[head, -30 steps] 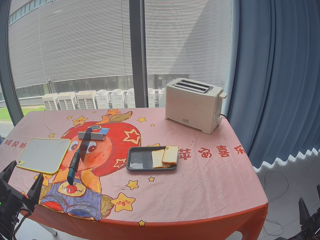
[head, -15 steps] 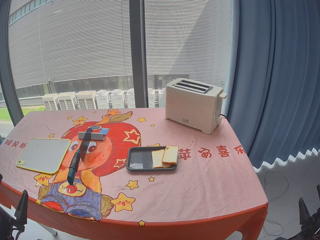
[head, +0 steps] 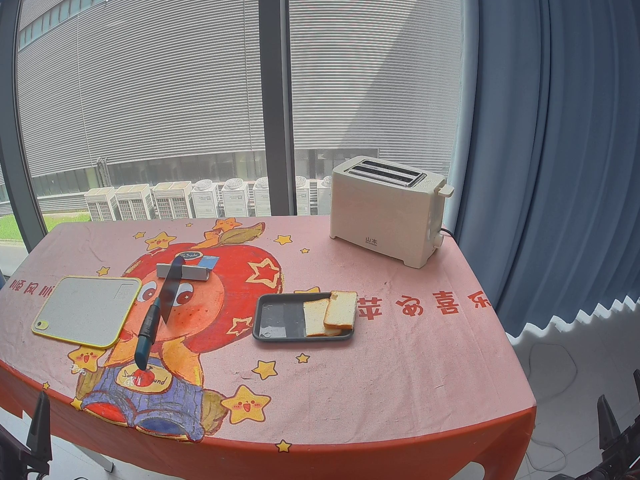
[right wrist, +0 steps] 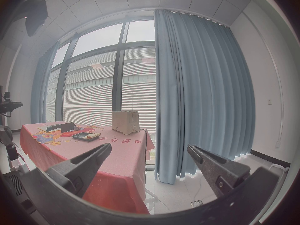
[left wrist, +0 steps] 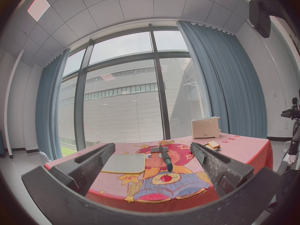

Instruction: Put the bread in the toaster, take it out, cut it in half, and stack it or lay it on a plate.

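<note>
Two bread slices (head: 331,315) sit overlapping at the right end of the dark plate (head: 283,320) in the middle of the table (head: 413,368), with the toaster (head: 387,209) further back by the window. The left gripper (left wrist: 152,147) and right gripper (right wrist: 148,147) hang low off the table's front corners, both spread wide and holding nothing.

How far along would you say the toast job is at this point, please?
Likely finished or nearly so. Done: two bread pieces lie overlapped on the plate; the toaster slots show no bread; the knife stands in its small grey stand beside the bare cutting board. In hand: nothing; left gripper and right gripper are open, off the table. Left: apparently nothing, though toasting can't be confirmed.
</note>
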